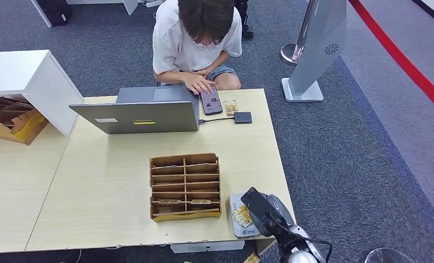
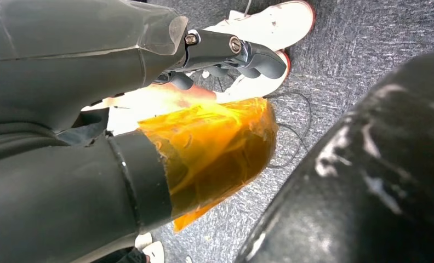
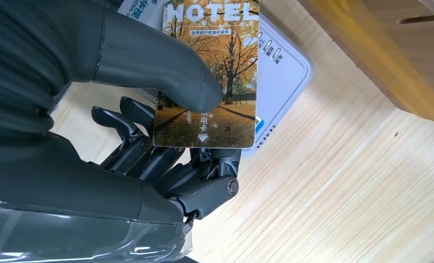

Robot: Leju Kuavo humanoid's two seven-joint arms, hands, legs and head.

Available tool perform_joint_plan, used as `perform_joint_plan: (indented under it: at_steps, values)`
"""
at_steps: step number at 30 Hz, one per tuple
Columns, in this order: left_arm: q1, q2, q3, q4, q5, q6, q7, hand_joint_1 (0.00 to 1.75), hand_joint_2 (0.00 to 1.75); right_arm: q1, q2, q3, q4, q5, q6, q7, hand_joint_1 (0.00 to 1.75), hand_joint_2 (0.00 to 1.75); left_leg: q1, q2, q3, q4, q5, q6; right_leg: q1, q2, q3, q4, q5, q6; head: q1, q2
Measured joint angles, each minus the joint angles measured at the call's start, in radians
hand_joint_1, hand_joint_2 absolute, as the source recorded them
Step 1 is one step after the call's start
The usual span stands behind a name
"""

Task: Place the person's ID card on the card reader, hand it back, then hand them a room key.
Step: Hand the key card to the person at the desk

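Hotel card (image 3: 206, 76) in right hand (image 3: 165, 131), thumb-pinched, seemingly over card reader (image 3: 283, 71).

left hand (image 2: 149, 109) — thumb wrapped in amber tape (image 2: 215, 148) | grey carpet (image 2: 341, 38) — white shoes (image 2: 269, 27)

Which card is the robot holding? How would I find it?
Find the wooden box of little slots in the middle of the table; beside it, at the table's near corner, lies a white card reader. Over it the right hand pinches a card that has yellow autumn trees and the word HOTEL.
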Motion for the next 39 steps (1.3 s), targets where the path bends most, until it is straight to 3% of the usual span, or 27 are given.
perform_joint_plan:
  at_steps: [39]
  values:
    - [-0.007,0.001,-0.025,0.000,-0.001,-0.001,0.001,0.00,0.00,-0.023,0.014,-0.001,0.066,0.004,-0.003,0.000,1.75,1.75,0.000,0.000,0.002,0.000,0.000,0.000,0.000,0.000,0.001,0.000,0.000,0.000,0.000,0.000]
